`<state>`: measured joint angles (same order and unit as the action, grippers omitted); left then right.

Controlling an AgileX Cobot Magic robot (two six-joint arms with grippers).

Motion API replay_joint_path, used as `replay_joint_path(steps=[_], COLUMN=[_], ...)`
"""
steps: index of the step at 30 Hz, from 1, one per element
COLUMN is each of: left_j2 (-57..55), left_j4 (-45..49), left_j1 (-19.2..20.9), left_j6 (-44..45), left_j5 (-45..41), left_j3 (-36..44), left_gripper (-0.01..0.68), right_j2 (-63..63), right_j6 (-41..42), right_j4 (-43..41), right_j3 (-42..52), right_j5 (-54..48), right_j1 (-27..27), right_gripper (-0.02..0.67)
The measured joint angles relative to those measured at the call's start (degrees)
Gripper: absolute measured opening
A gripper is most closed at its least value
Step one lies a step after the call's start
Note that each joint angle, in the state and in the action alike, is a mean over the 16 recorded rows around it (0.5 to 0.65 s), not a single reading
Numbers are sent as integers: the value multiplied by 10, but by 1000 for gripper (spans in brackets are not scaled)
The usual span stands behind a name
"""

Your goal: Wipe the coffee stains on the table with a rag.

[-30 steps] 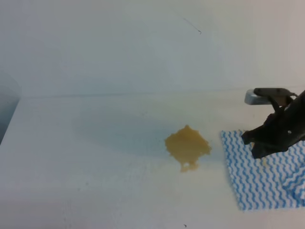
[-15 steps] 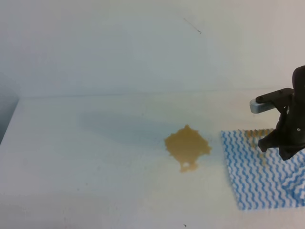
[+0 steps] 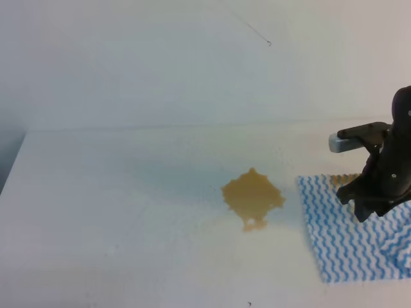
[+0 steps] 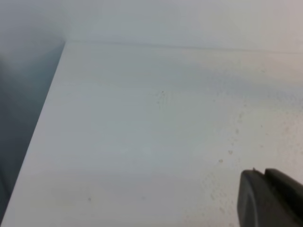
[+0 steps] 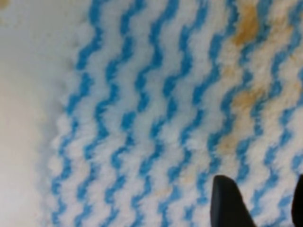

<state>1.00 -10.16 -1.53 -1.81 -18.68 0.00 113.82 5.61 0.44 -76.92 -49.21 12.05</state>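
Right hand (image 3: 361,200): dark, low over the rag at the right edge of the exterior high view; two dark fingertips (image 5: 229,203) at the bottom of the right wrist view, standing apart with striped cloth showing between them, nothing pinched.
Right arm: dark, rising out of the frame at the right; a grey block sticks out to the left above the hand.
Left hand (image 4: 270,198): only a dark corner at the lower right of the left wrist view; spread or pressed together cannot be told.
Rag (image 3: 356,231): blue and white wavy stripes, lying flat on the bench at the right, partly under the right hand; near right corner rumpled; tan-brown marks on the cloth, plain in the right wrist view toward its upper right.
Coffee stains (image 3: 252,197): tan-brown blotch, roughly diamond-shaped with a small lobe at its lower edge; on the bare bench just left of the rag, apart from its edge, uncovered.
Bench (image 3: 128,212): matte white, flat; left edge running down at the far left; small dark specks near the front.
Wall (image 3: 160,64): pale, meeting the bench along a straight line behind the stains; a thin dark line with a small hook near the top.
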Motion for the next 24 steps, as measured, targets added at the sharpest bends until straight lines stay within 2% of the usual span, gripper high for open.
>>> replay_joint_path(steps=[5,11,16,24], left_j2=[-2,-4,-5,-6], left_j4=[0,0,0,0], left_j1=[0,0,0,-1], left_j6=[0,0,0,0], left_j5=[0,0,0,0], left_j3=[0,0,0,2], left_gripper=[-4,-4,-4,-4], right_j2=[8,20,27,40], right_j6=[2,2,2,3], right_j4=[7,8,8,8], right_j3=[0,0,0,-1], right_j5=[6,13,16,21], right_j1=[0,0,0,0], right_gripper=[296,315,301,227])
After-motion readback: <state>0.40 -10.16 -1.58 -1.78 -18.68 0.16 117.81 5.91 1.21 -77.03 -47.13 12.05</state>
